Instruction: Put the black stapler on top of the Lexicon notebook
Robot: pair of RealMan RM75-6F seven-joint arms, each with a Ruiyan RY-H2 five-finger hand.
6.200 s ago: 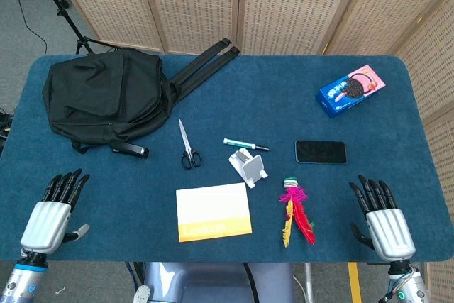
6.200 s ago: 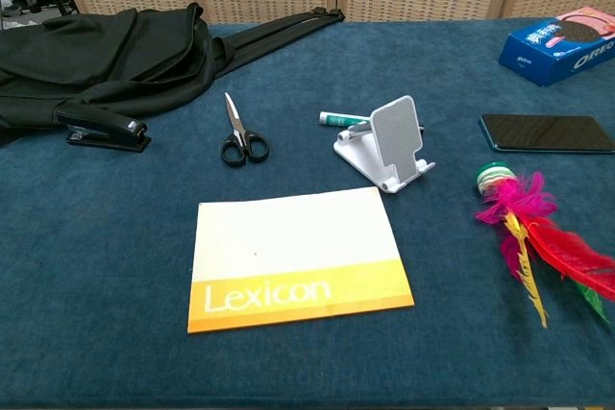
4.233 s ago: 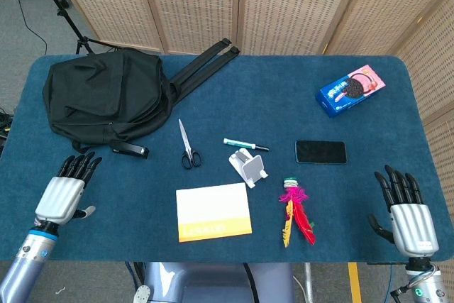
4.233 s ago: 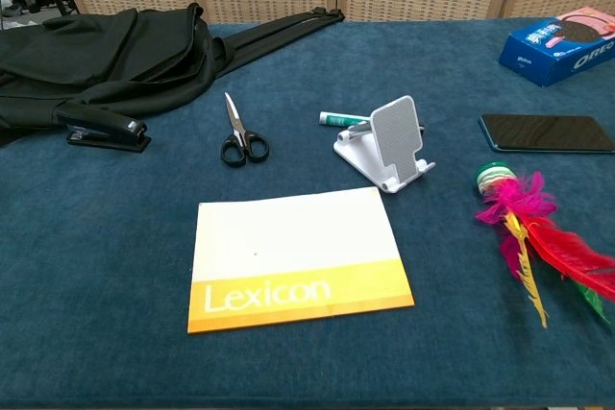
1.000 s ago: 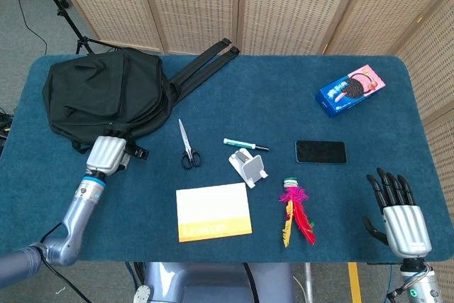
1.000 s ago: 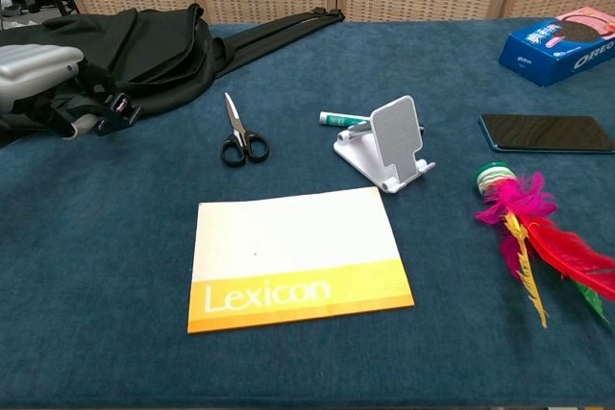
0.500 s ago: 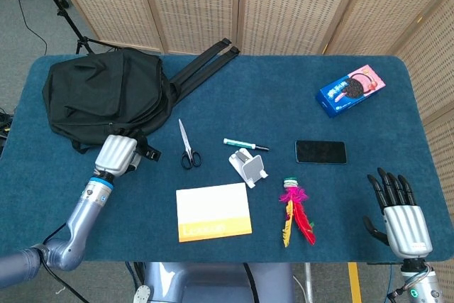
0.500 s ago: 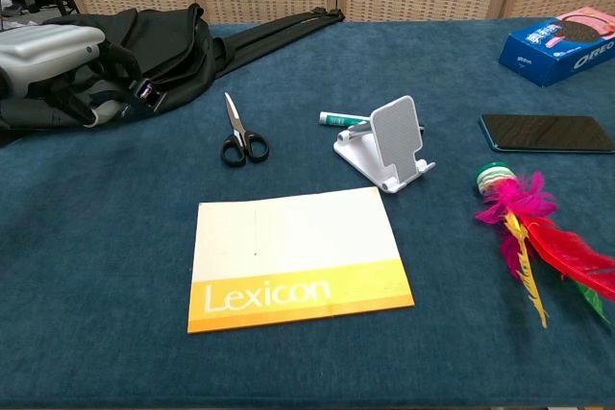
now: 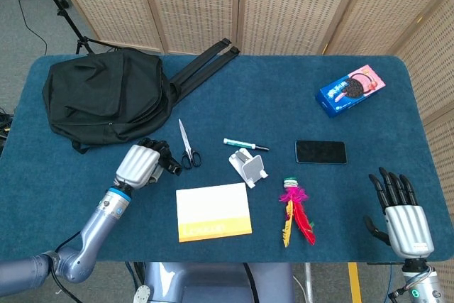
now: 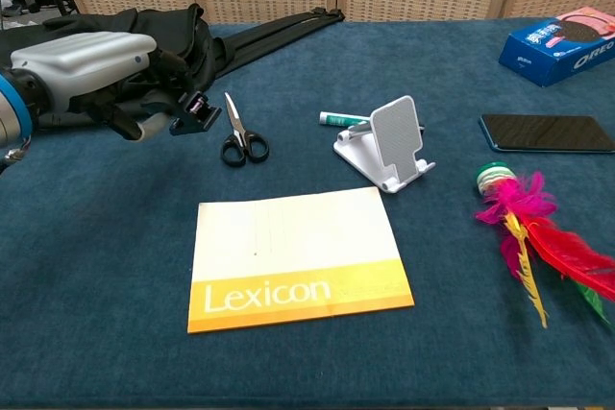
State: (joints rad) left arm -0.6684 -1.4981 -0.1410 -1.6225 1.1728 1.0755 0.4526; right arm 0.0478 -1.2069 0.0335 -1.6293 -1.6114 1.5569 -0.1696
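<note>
My left hand [image 9: 140,163] [image 10: 96,74] grips the black stapler [image 10: 190,114] [image 9: 170,164], lifted off the table, its front end poking out past the fingers. It hovers left of the scissors and up-left of the Lexicon notebook [image 9: 213,211] [image 10: 294,257], a white pad with an orange band lying flat near the front edge. My right hand [image 9: 400,214] rests at the front right corner, fingers spread, holding nothing; the chest view does not show it.
A black backpack [image 9: 103,101] fills the back left. Scissors [image 9: 187,147] [image 10: 239,132], a marker [image 9: 244,145], a white phone stand [image 9: 249,167] [image 10: 389,145], a phone [image 9: 320,152], a feather shuttlecock [image 9: 296,214] and a blue cookie box [image 9: 350,91] lie across the blue table.
My left hand closed on the stapler beside the backpack, lifted it and carried it right and toward the notebook. The right hand has shifted slightly right.
</note>
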